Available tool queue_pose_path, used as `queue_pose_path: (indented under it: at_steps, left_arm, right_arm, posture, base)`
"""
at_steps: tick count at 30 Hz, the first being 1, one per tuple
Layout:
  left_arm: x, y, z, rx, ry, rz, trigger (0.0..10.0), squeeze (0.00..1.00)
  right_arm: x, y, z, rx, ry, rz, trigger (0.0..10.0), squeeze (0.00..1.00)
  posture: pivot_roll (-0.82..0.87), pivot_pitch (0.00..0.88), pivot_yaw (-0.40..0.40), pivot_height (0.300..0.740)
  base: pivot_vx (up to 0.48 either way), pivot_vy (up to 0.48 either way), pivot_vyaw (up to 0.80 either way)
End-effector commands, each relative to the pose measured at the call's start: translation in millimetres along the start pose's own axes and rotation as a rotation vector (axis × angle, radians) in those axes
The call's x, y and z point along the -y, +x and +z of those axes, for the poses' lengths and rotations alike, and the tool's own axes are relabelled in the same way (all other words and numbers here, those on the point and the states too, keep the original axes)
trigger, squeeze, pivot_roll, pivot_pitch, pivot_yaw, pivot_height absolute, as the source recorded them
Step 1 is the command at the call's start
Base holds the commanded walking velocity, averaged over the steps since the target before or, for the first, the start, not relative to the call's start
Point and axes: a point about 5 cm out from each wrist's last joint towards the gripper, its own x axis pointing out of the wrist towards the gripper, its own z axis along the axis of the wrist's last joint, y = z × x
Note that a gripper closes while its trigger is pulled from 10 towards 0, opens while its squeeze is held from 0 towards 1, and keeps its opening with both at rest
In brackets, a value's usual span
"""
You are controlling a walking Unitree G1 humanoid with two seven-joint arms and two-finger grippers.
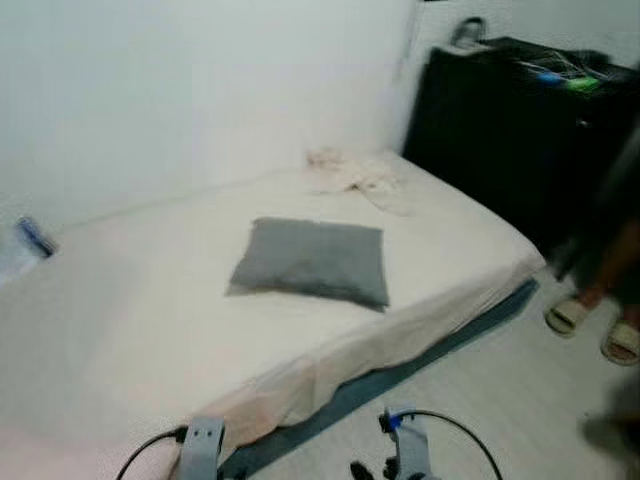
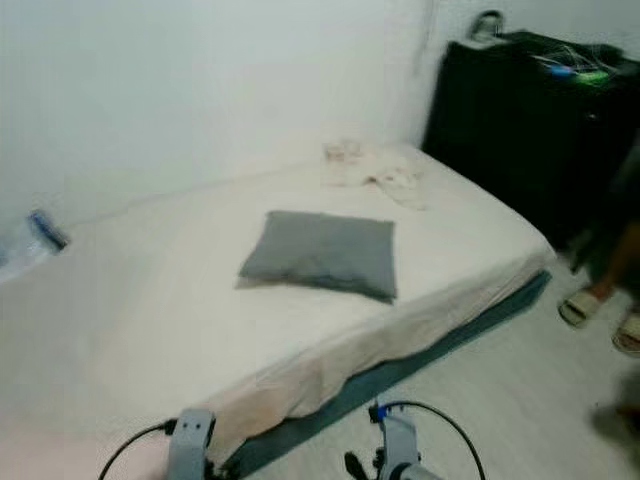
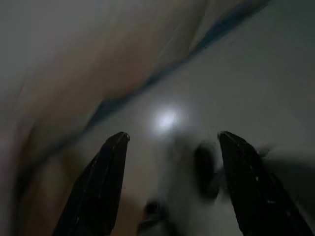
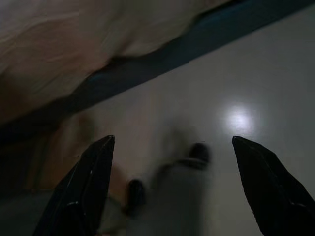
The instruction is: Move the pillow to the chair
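Both arms were seen low at the near edge of the head views, hanging over the pale floor (image 1: pixel 520 400) just short of the bed's near side.

Left gripper (image 3: pixel 170 142): fingers were spread wide apart, nothing was held between them. It was pointed down at the floor, with the draped sheet edge and the blue bed base (image 3: pixel 147 81) seen beyond the tips.

Right gripper (image 4: pixel 172 147): fingers were likewise spread wide, nothing was gripped. The floor, with a bright light reflection, and the same blue base strip were seen past it.

The bed (image 1: pixel 120 330) was covered by a cream sheet that hung over the near side, with the blue base (image 1: pixel 400 375) exposed under it along the near and right edges.

The grey pillow (image 1: pixel 312 261) was found lying flat on the sheet, roughly mid-bed, nearer the near side than the wall, well apart from both grippers.

A crumpled pale cloth (image 1: pixel 355 175) was seen at the far right corner of the bed, near the wall. A small blue item (image 1: pixel 35 237) was noted at the far left edge; too blurred to identify.

A black cabinet (image 1: pixel 520 130) was stood right of the bed's far corner, with green and blue clutter on top.

A person's legs in light slippers (image 1: pixel 570 313) were seen on the floor at the right, beside the cabinet.
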Motion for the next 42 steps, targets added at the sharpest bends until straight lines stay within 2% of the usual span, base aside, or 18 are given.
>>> queue_pose_path:
  at_steps: [1,9,17,27,38,42]
  left_arm:
    - [-7.0,-4.8,-8.8,-0.022,-0.015,0.019,10.0,0.00]
    - [-7.0,-4.2,-6.8,-0.012,-0.016,0.017,10.0,0.00]
    - [-7.2,-3.6,-6.2,-0.013,-0.027,0.031,10.0,0.00]
    - [-9.3,-2.0,-1.5,-0.005,-0.014,0.047,10.0,0.00]
    - [-8.8,-2.3,-1.9,-0.011,0.019,0.023,10.0,0.00]
    - [-7.1,-1.6,-1.4,-0.014,0.033,0.020,10.0,0.00]
  right_arm:
    - [-6.7,3.4,6.7,0.023,0.008,0.013,10.0,0.00]
    - [-6.5,3.8,10.1,0.040,0.016,0.008,10.0,0.00]
    - [-5.9,3.8,14.7,0.061,0.000,0.015,10.0,0.00]
    - [-0.3,2.1,15.8,0.063,-0.016,0.000,10.0,0.00]
    - [-1.9,2.1,13.4,0.062,-0.021,0.004,10.0,0.00]
    - [-2.4,2.2,13.4,0.063,-0.021,0.006,10.0,0.00]
  posture:
    - [0.01,0.000,0.010,0.740]
    - [0.01,0.000,0.011,0.740]
    - [0.00,0.000,0.012,0.740]
    - [0.00,0.005,0.012,0.740]
    - [0.00,0.007,0.016,0.740]
    - [0.00,0.008,0.017,0.740]
  base:
    - [0.401,0.000,-0.76]
    - [0.400,0.000,-0.76]
    - [0.373,0.000,0.00]
    - [0.000,0.000,0.00]
    - [0.000,0.000,0.00]
    - [0.000,-0.420,0.00]
